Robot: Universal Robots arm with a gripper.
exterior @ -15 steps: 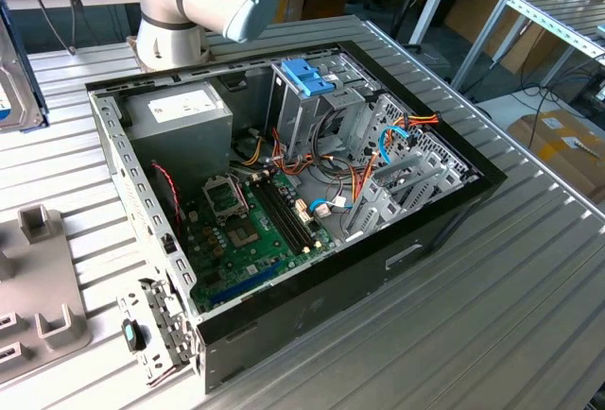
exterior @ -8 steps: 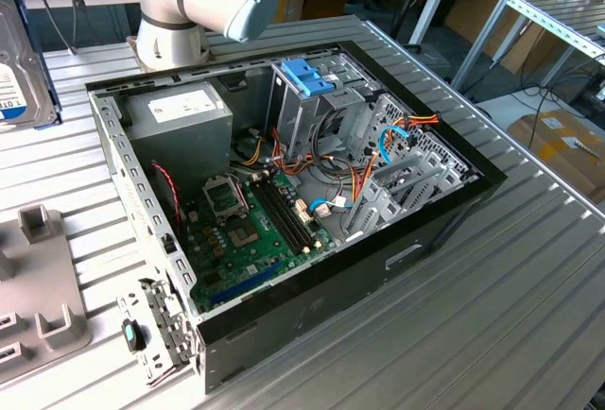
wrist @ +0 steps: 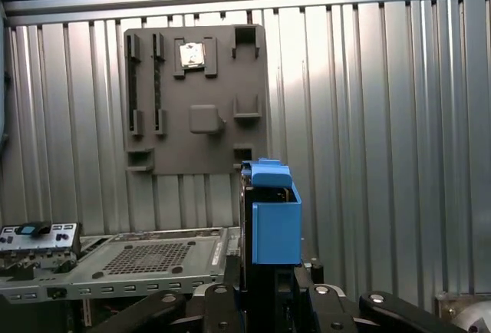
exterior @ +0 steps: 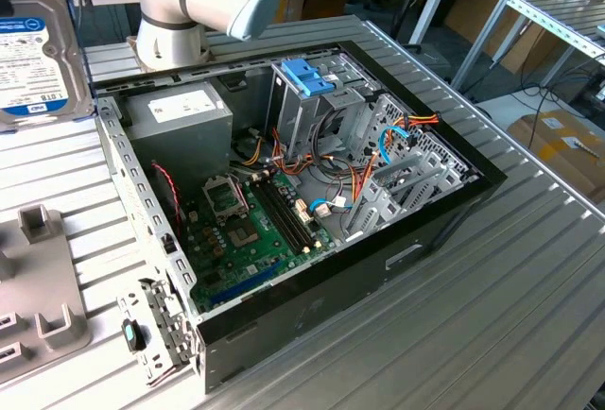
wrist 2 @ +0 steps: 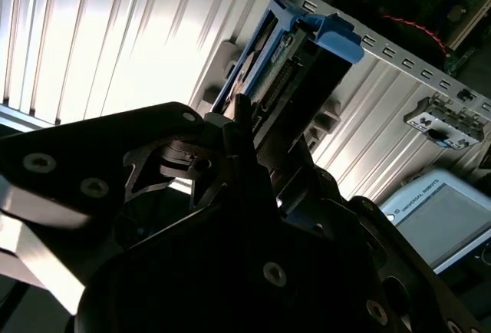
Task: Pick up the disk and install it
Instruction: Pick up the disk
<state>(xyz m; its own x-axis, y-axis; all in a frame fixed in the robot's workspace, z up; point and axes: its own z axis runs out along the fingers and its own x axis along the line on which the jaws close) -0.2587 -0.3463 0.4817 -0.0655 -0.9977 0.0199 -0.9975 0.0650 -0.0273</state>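
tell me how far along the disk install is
Done: the disk is picked up, clear of the grey fixture plate. In hand: the gripper is clamped on it. Left: installing it; it is not yet inside the open computer case.

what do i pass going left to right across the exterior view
grey plate → power supply → blue bracket → orange cables → cardboard box

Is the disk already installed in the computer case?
No, in the first wrist view the end effector holds the disk outside the case.
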